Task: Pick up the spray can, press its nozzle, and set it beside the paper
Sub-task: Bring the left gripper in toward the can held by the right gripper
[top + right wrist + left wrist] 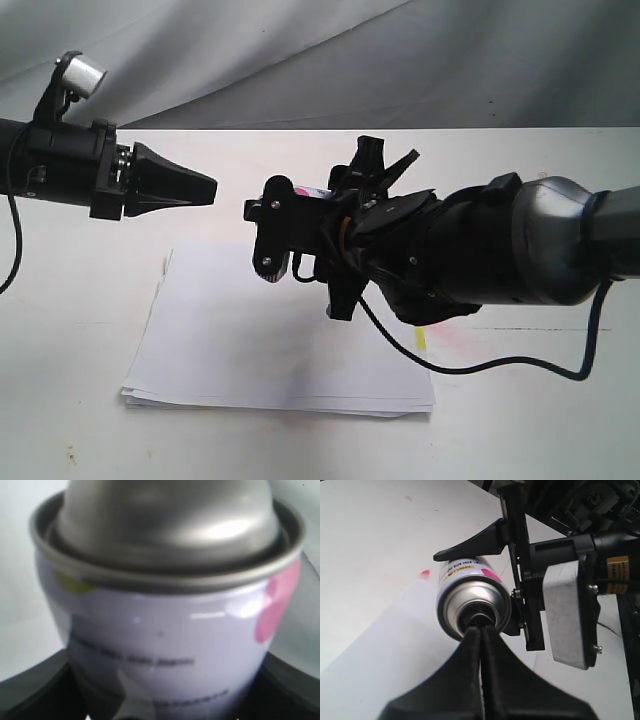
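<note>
The silver spray can (470,592) with its white label is held on its side above the paper (260,340), with my right gripper (300,215) shut on its body. It fills the right wrist view (165,645), where the black fingers (30,690) show at either side. In the exterior view only a strip of label with a pink dot (316,192) shows. My left gripper (480,625) is shut and empty, its tips pointing straight at the black nozzle (478,615). I cannot tell whether they touch. From outside, the left gripper (212,187) sits just left of the right one.
The white table (80,300) carries the paper stack, with a yellow tab (421,338) at the stack's right edge. A black cable (470,368) hangs from the right arm over the table. A small pink mark (425,573) lies on the table. A grey cloth backdrop (450,60) stands behind.
</note>
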You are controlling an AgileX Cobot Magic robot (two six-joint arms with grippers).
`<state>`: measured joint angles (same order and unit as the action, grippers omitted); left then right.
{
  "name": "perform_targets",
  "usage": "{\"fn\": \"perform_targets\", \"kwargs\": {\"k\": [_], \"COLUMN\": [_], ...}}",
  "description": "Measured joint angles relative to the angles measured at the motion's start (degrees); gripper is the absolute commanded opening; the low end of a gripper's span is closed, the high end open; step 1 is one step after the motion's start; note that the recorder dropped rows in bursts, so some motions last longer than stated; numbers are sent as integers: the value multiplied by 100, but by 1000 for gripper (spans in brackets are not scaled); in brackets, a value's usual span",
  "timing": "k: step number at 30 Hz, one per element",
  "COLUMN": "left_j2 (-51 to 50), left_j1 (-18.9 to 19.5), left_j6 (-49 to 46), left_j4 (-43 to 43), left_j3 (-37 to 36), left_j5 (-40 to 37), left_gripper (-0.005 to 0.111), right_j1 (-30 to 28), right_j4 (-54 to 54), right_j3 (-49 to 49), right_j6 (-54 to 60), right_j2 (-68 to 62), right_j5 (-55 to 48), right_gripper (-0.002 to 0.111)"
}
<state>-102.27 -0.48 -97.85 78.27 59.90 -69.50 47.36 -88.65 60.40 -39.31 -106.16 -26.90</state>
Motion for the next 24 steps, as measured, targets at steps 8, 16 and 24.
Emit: {"fn": "perform_targets", "kwargs": {"k": [8, 16, 24], "left_j2": [-138, -189, -189], "left_j1": [0, 0, 0], "left_j6": [0, 0, 0], "left_j4": [-20, 103, 117], "left_j3": [0, 0, 0], "left_j5": [0, 0, 0], "left_gripper": [0, 0, 0], "right_j1": [0, 0, 0], "right_j4": [0, 0, 0], "right_j3": [0, 0, 0], "right_j6": [18, 31, 31], "right_j2": [0, 0, 0], "right_j5": [-11, -11, -11], "right_gripper": [0, 0, 0]}}
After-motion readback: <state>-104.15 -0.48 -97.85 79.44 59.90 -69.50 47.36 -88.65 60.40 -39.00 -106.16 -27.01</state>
